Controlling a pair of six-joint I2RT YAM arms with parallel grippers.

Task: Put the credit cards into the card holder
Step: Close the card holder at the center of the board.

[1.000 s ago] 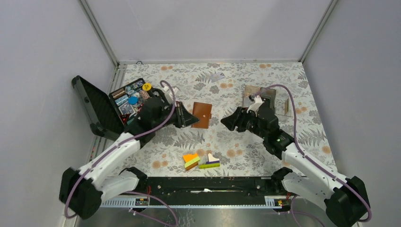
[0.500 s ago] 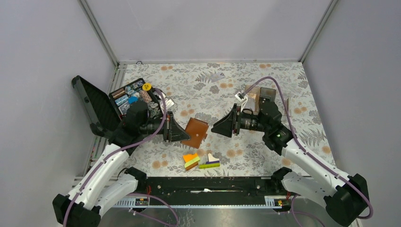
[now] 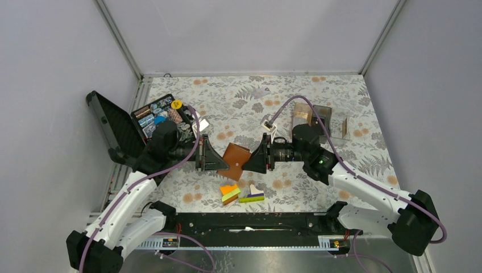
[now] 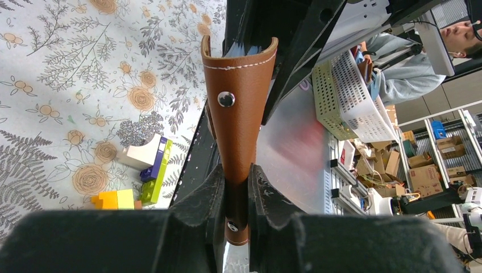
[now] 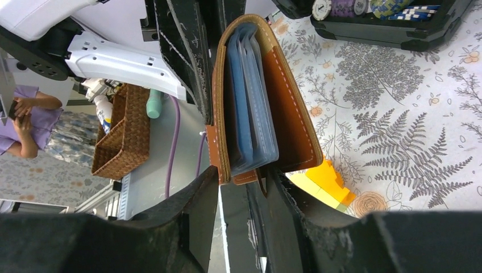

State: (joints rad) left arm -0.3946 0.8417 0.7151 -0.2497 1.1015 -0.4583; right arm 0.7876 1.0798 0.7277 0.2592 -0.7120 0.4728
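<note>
The brown leather card holder (image 3: 235, 160) hangs above the table's middle, with my left gripper (image 3: 223, 163) shut on one end of it. In the left wrist view the card holder (image 4: 241, 102) stands upright from my left gripper (image 4: 237, 182), snap stud facing me. My right gripper (image 3: 249, 163) has come to its other end. In the right wrist view the card holder (image 5: 267, 108) gapes a little, and several clear, bluish plastic sleeves (image 5: 250, 102) sit inside. My right gripper (image 5: 239, 173) is closing, one finger on each side of the holder's lower edge.
Orange, green and purple blocks (image 3: 241, 193) lie just in front of the holder. The open black tool case (image 3: 153, 122) stands at the left. Clear and brown compartment boxes (image 3: 312, 116) sit behind my right arm.
My right gripper has swung left to the holder's free end. My left gripper has turned the holder and shifted it a little, and is now still.
</note>
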